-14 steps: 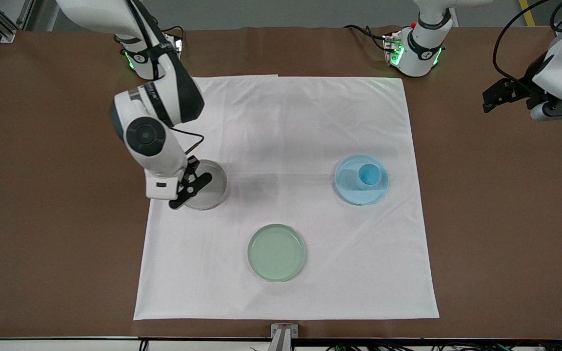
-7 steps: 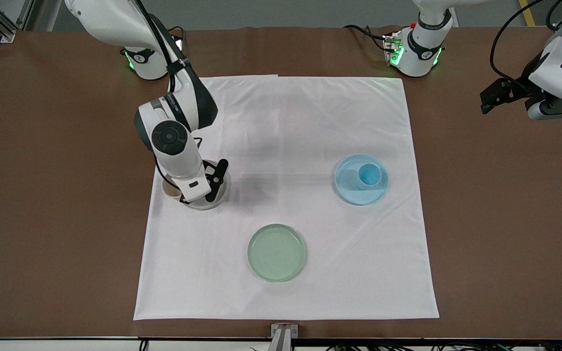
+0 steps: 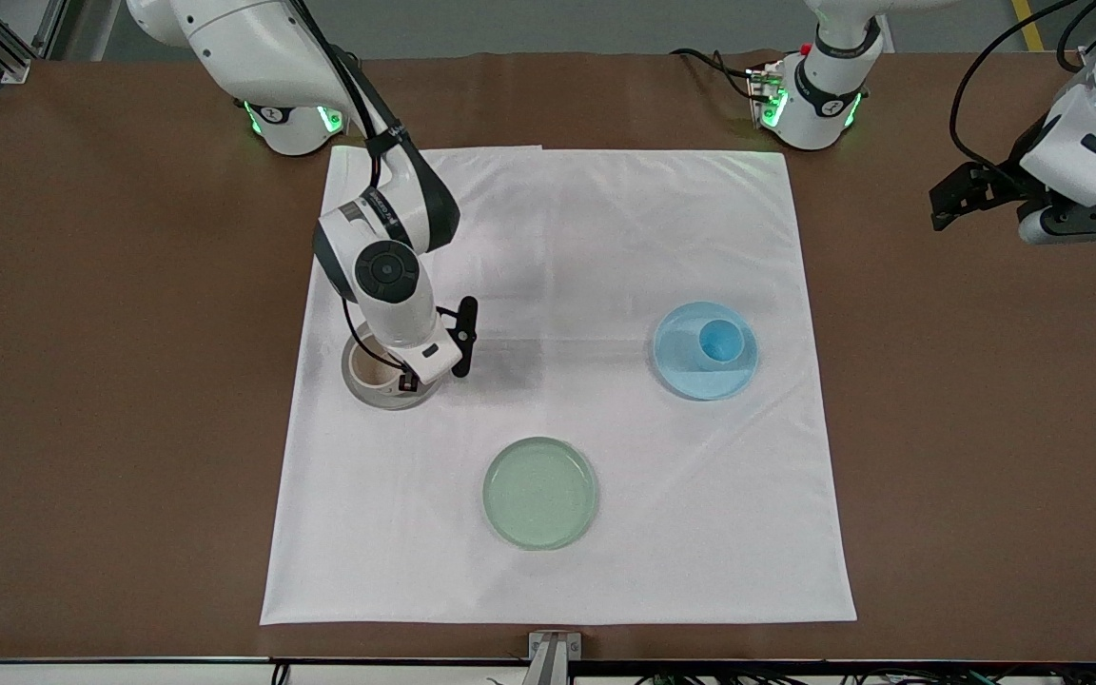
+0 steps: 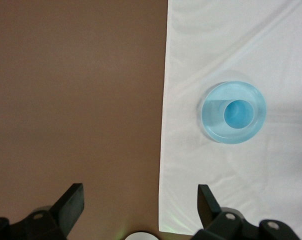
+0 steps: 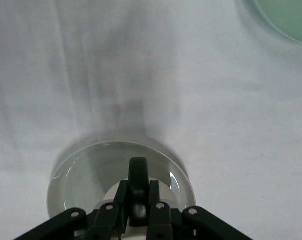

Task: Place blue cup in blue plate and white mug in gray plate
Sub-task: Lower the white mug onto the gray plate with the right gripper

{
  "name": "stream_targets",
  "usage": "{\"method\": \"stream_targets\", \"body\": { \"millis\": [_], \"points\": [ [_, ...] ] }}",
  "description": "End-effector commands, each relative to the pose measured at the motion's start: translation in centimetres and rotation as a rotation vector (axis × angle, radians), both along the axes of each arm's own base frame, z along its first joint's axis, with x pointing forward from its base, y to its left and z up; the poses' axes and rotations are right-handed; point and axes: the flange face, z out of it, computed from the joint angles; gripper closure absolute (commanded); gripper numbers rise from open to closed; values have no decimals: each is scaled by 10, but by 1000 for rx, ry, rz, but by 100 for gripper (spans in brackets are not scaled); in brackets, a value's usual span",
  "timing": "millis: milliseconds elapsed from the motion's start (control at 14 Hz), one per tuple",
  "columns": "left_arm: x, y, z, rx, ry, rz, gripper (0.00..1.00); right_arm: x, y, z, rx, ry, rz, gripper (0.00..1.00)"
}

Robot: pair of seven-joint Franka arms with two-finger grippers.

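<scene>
No text, label, brand or number can be read on anything here; the small print on the right arm's wrist is illegible.

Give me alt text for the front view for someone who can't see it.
The right gripper, shut on the white mug, holds it over the gray plate. The blue cup stands in the blue plate; a green plate lies nearer the camera, and the left gripper waits, open.

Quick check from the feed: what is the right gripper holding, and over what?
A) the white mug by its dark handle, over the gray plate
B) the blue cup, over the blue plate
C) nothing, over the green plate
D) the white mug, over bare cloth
A: the right gripper is shut on the dark handle of the white mug, which sits over the gray plate.
</scene>
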Motion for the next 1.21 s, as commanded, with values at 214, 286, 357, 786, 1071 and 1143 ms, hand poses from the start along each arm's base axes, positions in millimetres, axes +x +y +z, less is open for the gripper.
{"method": "stream_targets", "body": {
  "millis": [214, 286, 357, 786, 1071, 1143],
  "points": [
    [3, 3, 2, -3, -4, -11, 0, -6, -6, -7, -13, 10, 27, 100],
    [3, 3, 2, -3, -4, -11, 0, -7, -6, -7, -14, 12, 27, 100],
    [4, 3, 1, -3, -2, -11, 0, -7, -7, -9, -15, 14, 27, 100],
    [7, -2, -2, -6, -8, -19, 0, -10, -9, -12, -21, 24, 26, 98],
    [10, -2, -3, -15, -24, -18, 0, -8, -12, -6, -19, 20, 10, 1],
    [10, -3, -3, -14, -23, -20, 0, -7, -12, -2, -18, 18, 7, 0]
  ]
}}
